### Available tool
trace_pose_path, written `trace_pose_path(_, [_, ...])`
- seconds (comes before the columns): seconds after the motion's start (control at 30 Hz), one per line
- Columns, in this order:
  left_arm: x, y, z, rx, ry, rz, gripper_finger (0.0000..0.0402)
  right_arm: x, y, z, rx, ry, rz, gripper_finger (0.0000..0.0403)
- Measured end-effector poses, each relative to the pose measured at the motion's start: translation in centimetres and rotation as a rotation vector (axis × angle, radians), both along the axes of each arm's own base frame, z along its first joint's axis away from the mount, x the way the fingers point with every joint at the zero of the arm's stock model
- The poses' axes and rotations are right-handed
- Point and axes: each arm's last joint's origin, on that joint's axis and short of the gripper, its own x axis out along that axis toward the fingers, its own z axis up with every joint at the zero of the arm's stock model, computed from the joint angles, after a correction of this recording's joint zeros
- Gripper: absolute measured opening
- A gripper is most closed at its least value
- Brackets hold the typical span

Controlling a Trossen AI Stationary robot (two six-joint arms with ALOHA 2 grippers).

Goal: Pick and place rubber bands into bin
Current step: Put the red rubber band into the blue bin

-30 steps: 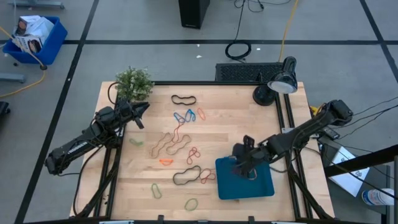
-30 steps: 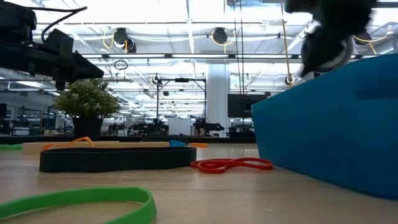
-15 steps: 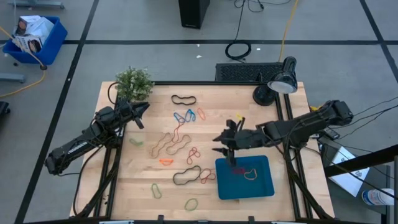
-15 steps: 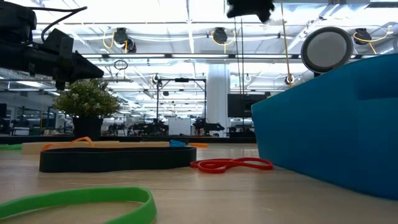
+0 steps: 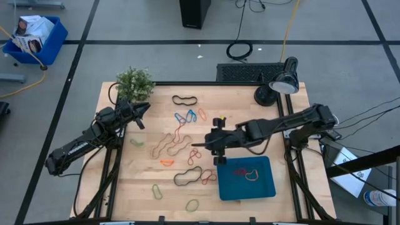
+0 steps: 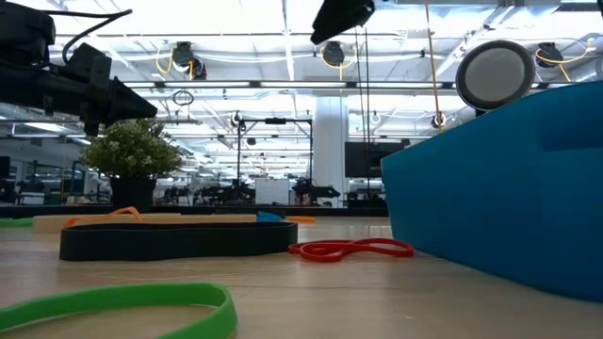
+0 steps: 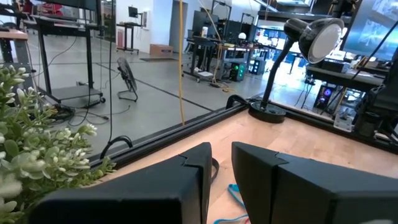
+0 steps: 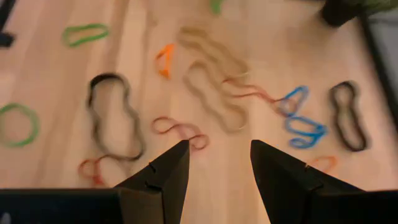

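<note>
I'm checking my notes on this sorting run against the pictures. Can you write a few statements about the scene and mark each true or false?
1. The bin holds no rubber bands. False: a red and a tan band lie in it.
2. The right gripper hangs open over the loose bands. True.
3. The left gripper grips a blue band. False: it is near the plant, holding nothing.
4. A desk lamp stands at the table's far right corner. True.

Even, bright overhead light falls on the table (image 5: 262,115), leaving only soft shadows. In the low view, ceiling lights (image 6: 283,19) glare at 12 o'clock. The right wrist view is motion-blurred, and the rubber bands (image 8: 211,87) there look smeared.
</note>
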Motion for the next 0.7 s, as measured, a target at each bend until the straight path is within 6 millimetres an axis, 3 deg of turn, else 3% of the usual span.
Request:
trace_pose_path(0.17, [0.0, 0.0, 0.0, 0.002, 0.001, 0.001, 0.0072, 1.6, 0.6, -0.4, 0.027, 0.088, 0.035, 0.0163])
trace_pose_path(0.33, [0.0, 0.0, 0.0, 0.001, 0.003, 0.001, 0.0072, 2.5, 0.9, -2.4, 0.035, 0.171, 0.006, 0.0166])
trace_pose_path(0.7, [0.0, 0.0, 0.0, -0.001, 0.005, 0.001, 0.0072, 3.5, 1.2, -4.3, 0.174, 0.224, -0.042, 0.0166])
